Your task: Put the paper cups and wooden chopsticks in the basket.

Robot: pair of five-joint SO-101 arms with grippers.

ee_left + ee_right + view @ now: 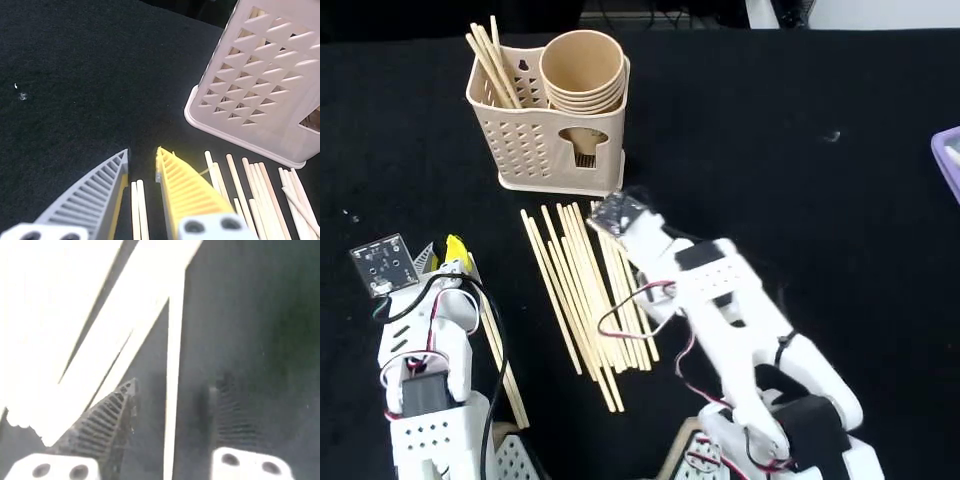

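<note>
The beige slotted basket (pixel 542 140) stands at the back of the table, with a stack of paper cups (pixel 583 68) and several wooden chopsticks (pixel 492 62) in it. More loose chopsticks (pixel 582 290) lie fanned on the black table in front of it. My left gripper (pixel 142 152) is slightly open high over the table, and a pair of chopsticks (pixel 138 210) lies between its grey and yellow fingers. My right gripper (pixel 175 385) is open, down at the right side of the loose pile, with one chopstick (pixel 172 390) running between its fingers without touching them.
The basket wall (pixel 260 85) rises close ahead of the left gripper. A purple container (pixel 948 155) sits at the table's right edge. The right arm (pixel 720 290) stretches over the right side of the chopstick pile.
</note>
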